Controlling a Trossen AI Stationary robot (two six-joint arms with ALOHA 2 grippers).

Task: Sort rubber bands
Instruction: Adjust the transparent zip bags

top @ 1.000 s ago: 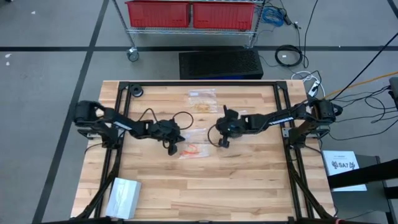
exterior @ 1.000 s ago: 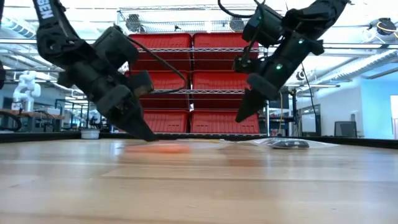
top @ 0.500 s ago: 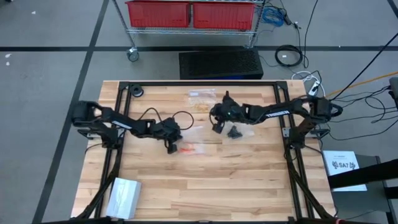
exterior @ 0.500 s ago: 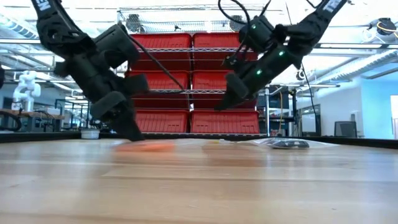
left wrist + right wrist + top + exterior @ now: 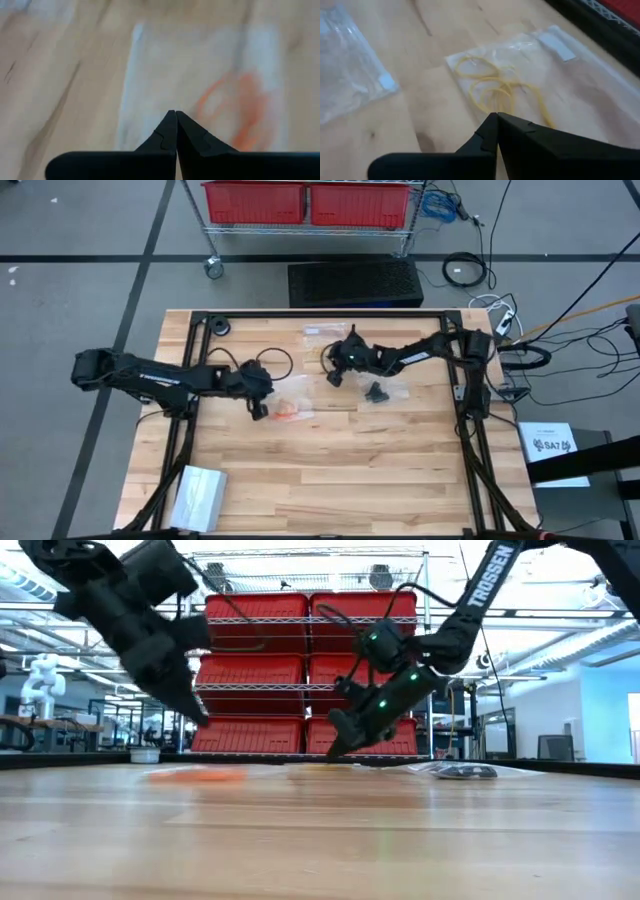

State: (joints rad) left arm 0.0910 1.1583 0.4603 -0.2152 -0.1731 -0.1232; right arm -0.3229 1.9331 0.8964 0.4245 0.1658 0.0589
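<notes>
Your workspace is a pale butcher-block table ringed by a black frame, with a wire rack of red bins behind it. Each colour of rubber band sits on its own clear bag, which looks like the point of the layout: one bag per pile.

Your left gripper hangs just beside the orange rubber bands, which lie on a clear bag near the table's middle. The left wrist view shows its fingers pressed tip to tip with nothing between them, the orange loops lying loose just beyond the tips. In the low view it is lifted clear of the wood.

Your right gripper reaches toward the back of the table. Its fingers are also closed together and empty in the right wrist view, the tips poised over the yellowish rubber bands spread on their own bag. A second, empty-looking bag lies beside that one. The black rubber bands sit in a small cluster just to the right of this gripper, on the table.

I judge that neither gripper carries a band just now. You would have to open the right fingers before they could pinch a yellow loop, and these thin loops lie flat on slippery plastic, so expect the bag to lift with them.
</notes>
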